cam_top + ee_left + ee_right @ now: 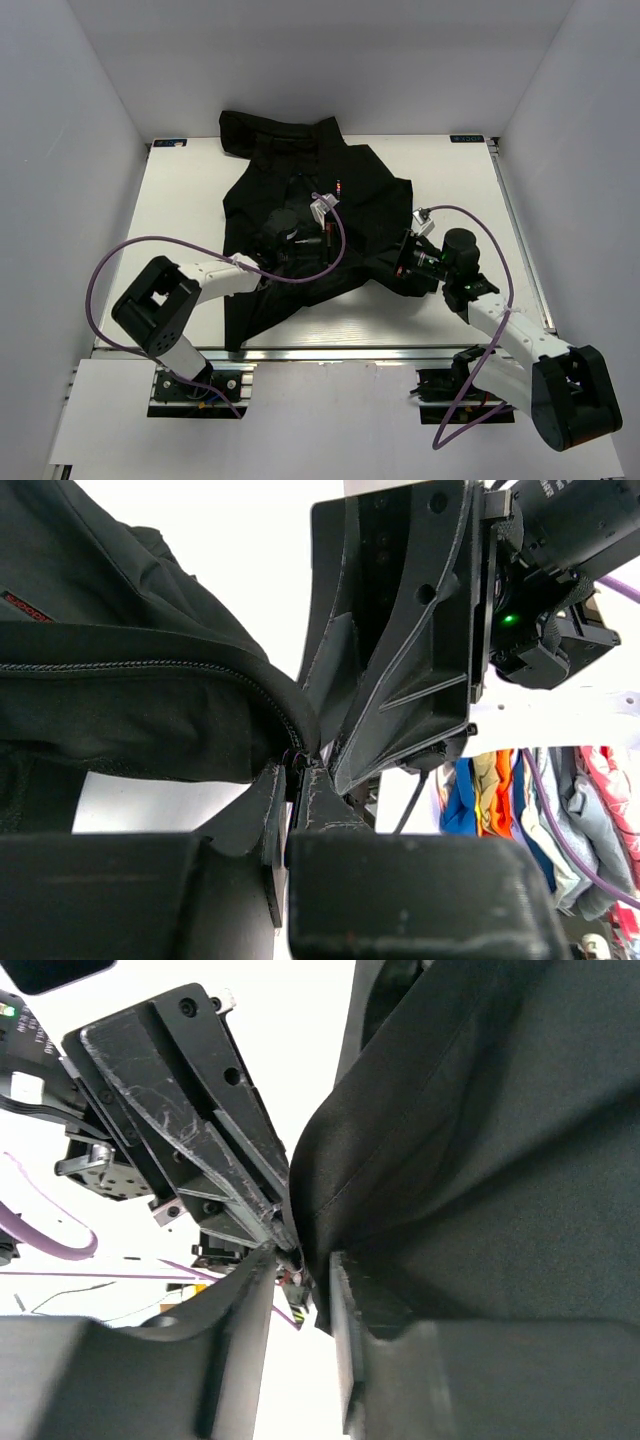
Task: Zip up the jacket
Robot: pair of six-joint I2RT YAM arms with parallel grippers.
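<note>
Jacket (365, 190) lies from the table's (190, 190) far edge toward its near edge. Left gripper (292, 815) is clenched on the zip (150, 666) end; right gripper (300, 1275) is closing on the facing hem, tips nearly touching. Slack cloth could slip, misaligning the halves and jamming them.
</note>
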